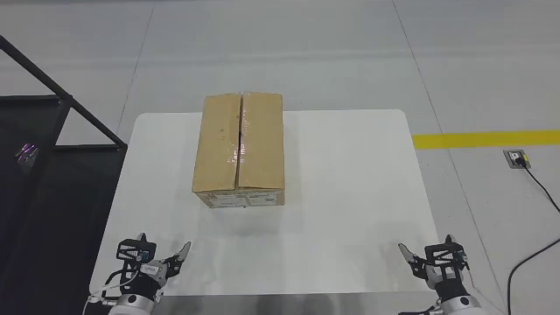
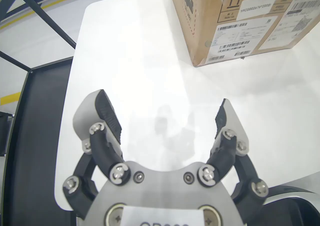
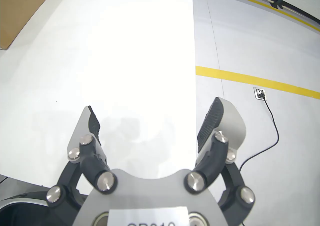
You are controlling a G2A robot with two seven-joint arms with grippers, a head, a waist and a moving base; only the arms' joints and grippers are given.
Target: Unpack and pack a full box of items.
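Top view has the left gripper (image 1: 155, 252) parked at the near edge of the table (image 1: 350, 219), fingers spread wide on nothing. The box (image 1: 238, 149) sits well ahead of its fingertips with the flaps closed, which looks like a ready pose before unpacking starts. The right gripper (image 1: 430, 252) matches it, wide open and empty, with the box far ahead and inward of its fingers. The left wrist view gives the box's labelled end face, where the top view gives the lid seam.
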